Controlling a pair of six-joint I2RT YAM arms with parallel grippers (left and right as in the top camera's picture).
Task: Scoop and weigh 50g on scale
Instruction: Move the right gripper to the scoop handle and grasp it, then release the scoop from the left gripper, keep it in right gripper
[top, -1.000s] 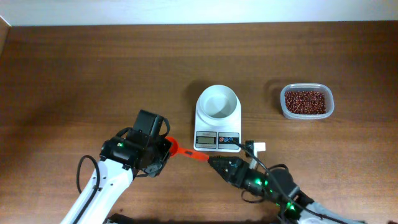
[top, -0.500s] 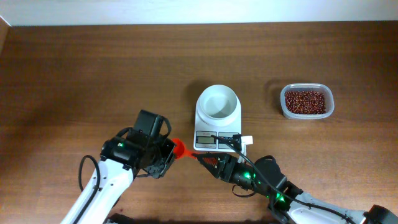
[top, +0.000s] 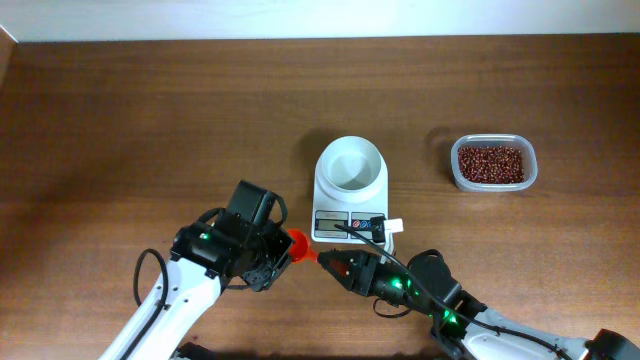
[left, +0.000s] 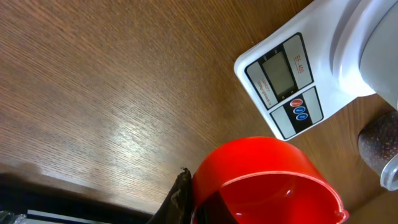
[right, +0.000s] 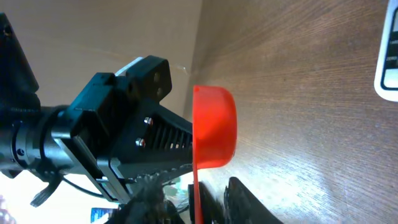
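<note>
- Handover in mid-air at the near edge: the left pincer is pressed together on the cup end of the red scoop, holding it out towards the other arm.
- Right pincer straddles the scoop's thin handle. From its own wrist view the jaws stand partly spread, with a gap showing on one side, so I'd call this a grip not yet made.
- My read on why it's offered this way: with the cup pinched, the handle is free, which is the end the right arm needs for digging.
- The scoop is empty, and so is the white bowl on the scale.
- The beans all sit in the clear tub, far and right of the scale and well apart from it.
- It's tight here: both pincers and the scoop crowd just near of the scale's display edge, so a careless swing could nudge it.
- There's plenty of bare tabletop to the left and a clear lane to the right between scale and tub. That lane looks like the sensible way out for the right arm.
</note>
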